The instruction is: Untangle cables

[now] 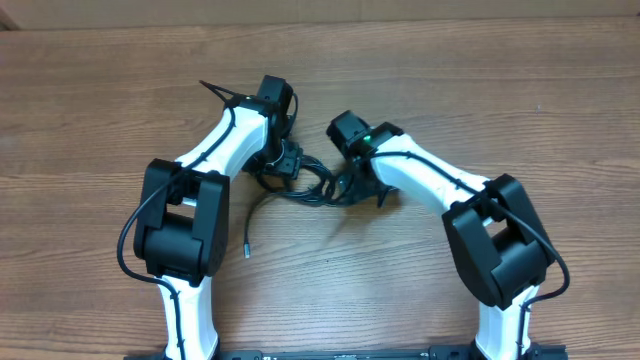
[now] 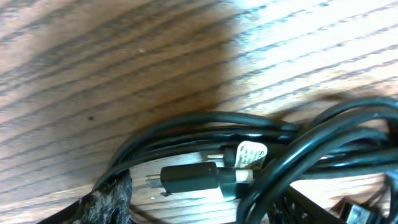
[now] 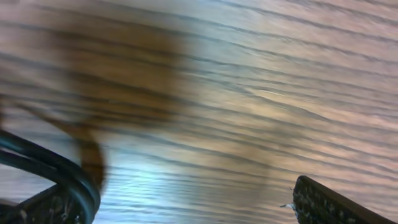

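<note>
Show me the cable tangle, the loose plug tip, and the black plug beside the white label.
cables (image 1: 318, 190), overhead view, middle of the tangled loops.
loose plug tip (image 1: 246, 251), overhead view, its silvery end.
black plug (image 2: 189, 179), left wrist view, middle of its body.

White arms, black joint housings

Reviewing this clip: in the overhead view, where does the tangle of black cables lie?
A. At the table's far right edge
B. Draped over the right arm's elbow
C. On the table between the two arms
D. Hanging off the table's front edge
C: the cables sit in a heap on the table, in the gap between the left arm and the right arm.
</note>
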Controlling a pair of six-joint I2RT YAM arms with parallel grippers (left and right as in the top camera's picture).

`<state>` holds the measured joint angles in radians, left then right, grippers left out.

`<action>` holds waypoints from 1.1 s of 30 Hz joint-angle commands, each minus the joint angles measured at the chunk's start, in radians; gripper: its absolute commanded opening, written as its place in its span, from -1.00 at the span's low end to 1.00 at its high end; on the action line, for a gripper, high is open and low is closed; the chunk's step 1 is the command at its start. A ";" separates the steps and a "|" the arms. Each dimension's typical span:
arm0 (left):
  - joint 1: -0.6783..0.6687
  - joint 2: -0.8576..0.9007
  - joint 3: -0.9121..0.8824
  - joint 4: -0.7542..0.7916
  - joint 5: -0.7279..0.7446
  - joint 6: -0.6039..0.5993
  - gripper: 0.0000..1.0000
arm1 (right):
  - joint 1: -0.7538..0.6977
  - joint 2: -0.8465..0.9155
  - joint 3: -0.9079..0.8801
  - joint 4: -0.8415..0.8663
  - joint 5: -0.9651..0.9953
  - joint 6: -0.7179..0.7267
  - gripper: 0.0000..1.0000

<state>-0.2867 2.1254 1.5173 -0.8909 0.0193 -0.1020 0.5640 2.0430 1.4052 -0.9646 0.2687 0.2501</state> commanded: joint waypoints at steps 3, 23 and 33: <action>0.040 0.007 -0.005 0.008 -0.178 -0.035 0.39 | -0.108 0.047 -0.069 -0.101 0.216 -0.034 0.99; 0.040 0.008 -0.005 0.008 -0.188 -0.042 0.42 | -0.142 0.047 -0.068 -0.204 0.684 0.061 0.99; 0.042 0.008 -0.005 0.002 -0.219 -0.060 0.43 | -0.145 0.046 -0.062 -0.210 0.684 0.095 1.00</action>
<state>-0.2794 2.1250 1.5181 -0.8841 -0.0692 -0.1364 0.4347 2.0792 1.3453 -1.1748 0.8505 0.3187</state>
